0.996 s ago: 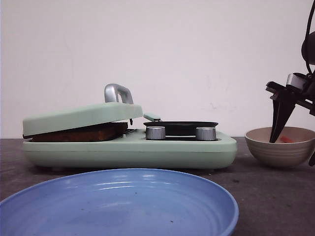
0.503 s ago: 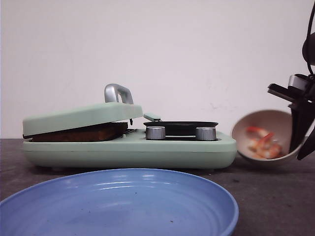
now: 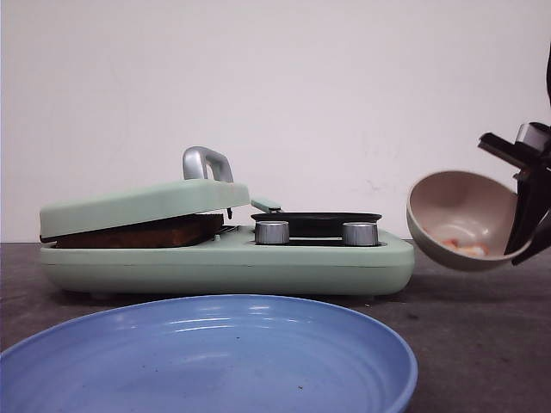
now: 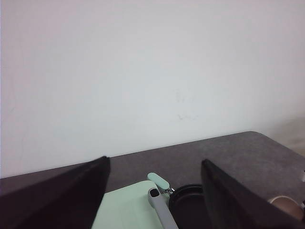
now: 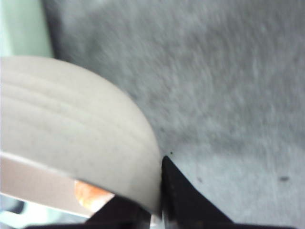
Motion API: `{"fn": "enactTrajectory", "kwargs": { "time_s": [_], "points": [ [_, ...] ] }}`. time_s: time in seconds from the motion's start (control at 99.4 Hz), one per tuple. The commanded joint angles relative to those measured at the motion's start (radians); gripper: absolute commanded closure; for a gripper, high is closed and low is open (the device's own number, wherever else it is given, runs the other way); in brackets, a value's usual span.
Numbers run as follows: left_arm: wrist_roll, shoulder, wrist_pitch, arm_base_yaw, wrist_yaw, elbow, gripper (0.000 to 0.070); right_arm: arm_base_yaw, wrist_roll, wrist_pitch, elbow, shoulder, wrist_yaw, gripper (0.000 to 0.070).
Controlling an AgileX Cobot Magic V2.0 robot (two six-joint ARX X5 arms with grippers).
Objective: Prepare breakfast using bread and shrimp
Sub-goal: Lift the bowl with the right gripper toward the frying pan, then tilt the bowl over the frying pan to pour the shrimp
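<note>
My right gripper (image 3: 527, 231) is shut on the rim of a beige bowl (image 3: 461, 219) and holds it off the table, tipped with its mouth toward the appliance. Orange shrimp (image 3: 465, 248) lie low inside it. The right wrist view shows the bowl (image 5: 71, 129), a shrimp (image 5: 90, 193) and my gripper (image 5: 159, 191) pinching the rim. Browned bread (image 3: 142, 232) lies under the nearly closed mint-green lid (image 3: 142, 206) of the sandwich press. My left gripper (image 4: 155, 160) is open and empty above the lid (image 4: 128, 210) and its grey handle (image 4: 162, 210).
A black pan (image 3: 316, 222) sits on the mint-green appliance's (image 3: 224, 267) right half, behind two silver knobs (image 3: 272, 232). A large blue plate (image 3: 207, 361) fills the near foreground. The dark table (image 3: 482, 344) lies below the bowl. The wall is close behind.
The bowl stood upright on the table with my right gripper on its rim. It has tipped toward the appliance and risen off the table. The left side has not changed.
</note>
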Motion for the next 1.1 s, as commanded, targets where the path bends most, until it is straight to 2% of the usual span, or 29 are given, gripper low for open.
{"fn": "enactTrajectory", "kwargs": {
  "time_s": [0.0,0.101,0.302,0.503,0.613,0.704,0.744,0.875,0.955,1.086],
  "points": [
    [-0.003,0.005,0.008,-0.003,0.003,0.01,0.0351,-0.004,0.026,0.031,0.03,-0.024,-0.018,0.0699],
    [-0.003,0.005,0.009,-0.003,0.003,0.01,0.0351,0.0,0.055,0.099,0.054,-0.056,-0.055,0.0699],
    [-0.005,0.005,0.005,-0.003,0.003,0.01,0.0351,0.089,0.197,0.302,0.106,-0.073,-0.078,0.0699],
    [-0.005,0.005,-0.021,-0.003,0.003,0.01,0.0351,0.22,0.294,0.498,0.147,0.011,0.013,0.0699],
    [-0.005,0.005,-0.032,-0.003,0.003,0.01,0.0351,0.271,0.29,0.557,0.175,0.091,0.028,0.0699],
    [-0.005,0.005,-0.039,-0.003,0.003,0.01,0.0351,0.311,0.229,0.612,0.188,0.148,0.068,0.0699],
    [-0.005,0.005,-0.04,-0.003,0.003,0.01,0.0351,0.332,0.175,0.645,0.188,0.167,0.114,0.0699],
    [-0.006,0.005,-0.043,-0.003,0.003,0.01,0.0351,0.399,-0.037,0.694,0.188,0.176,0.313,0.0699],
    [-0.017,0.005,-0.045,-0.003,0.003,0.01,0.0351,0.44,-0.173,0.748,0.188,0.172,0.399,0.0699],
    [-0.025,0.005,-0.056,-0.003,0.003,0.01,0.0351,0.505,-0.379,0.797,0.188,0.166,0.63,0.0699]
  ]
}}
